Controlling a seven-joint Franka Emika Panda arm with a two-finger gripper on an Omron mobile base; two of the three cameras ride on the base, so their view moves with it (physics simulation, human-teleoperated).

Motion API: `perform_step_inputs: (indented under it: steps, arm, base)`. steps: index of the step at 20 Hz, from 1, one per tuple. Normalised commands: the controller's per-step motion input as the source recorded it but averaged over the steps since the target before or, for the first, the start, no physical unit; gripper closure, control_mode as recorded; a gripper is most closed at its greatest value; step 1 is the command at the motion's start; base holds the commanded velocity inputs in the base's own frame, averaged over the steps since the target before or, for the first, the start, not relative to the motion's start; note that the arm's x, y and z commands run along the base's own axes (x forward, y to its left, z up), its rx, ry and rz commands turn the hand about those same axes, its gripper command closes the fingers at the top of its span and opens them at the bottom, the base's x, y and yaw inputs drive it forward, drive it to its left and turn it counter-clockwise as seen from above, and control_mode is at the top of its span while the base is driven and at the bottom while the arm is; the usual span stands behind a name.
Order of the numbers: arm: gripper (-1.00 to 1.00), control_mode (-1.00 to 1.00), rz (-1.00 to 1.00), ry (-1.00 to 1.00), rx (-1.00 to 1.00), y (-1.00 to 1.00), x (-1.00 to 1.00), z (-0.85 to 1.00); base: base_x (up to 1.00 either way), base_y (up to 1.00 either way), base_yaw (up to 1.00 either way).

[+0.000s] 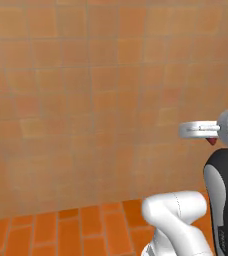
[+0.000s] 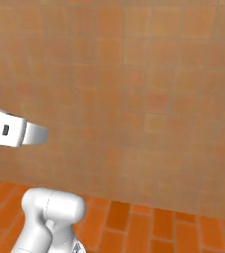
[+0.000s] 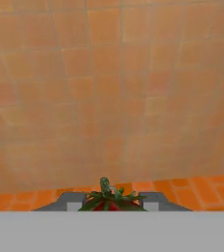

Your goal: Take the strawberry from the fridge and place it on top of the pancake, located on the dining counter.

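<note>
My gripper (image 3: 112, 204) is shut on the strawberry (image 3: 110, 196). Its green leafy top and a sliver of red sit between the two dark fingertips (image 3: 70, 202) at the bottom of the hand view. In the left base view a small red bit of the strawberry (image 1: 212, 141) peeks out below the white hand at the right edge, held high above the floor. The hand points at a tiled wall. The fridge, the pancake and the dining counter are out of view.
A tan-orange tiled wall (image 1: 86, 100) stands ahead of me in both base views. Terracotta floor tiles (image 2: 149, 227) run along its foot. My own white arm links (image 1: 178, 220) rise from the bottom.
</note>
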Motion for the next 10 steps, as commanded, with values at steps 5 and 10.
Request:
perform_step_inputs:
  steps: [5, 10]
  arm:
    - [1.0, 1.0, 0.0, 0.0, 0.0, 0.0, 0.0, 0.0]
    - [1.0, 1.0, 0.0, 0.0, 0.0, 0.0, 0.0, 0.0]
  base:
    - [0.99, -0.93, -0.31]
    - [0.64, -0.55, -0.63]
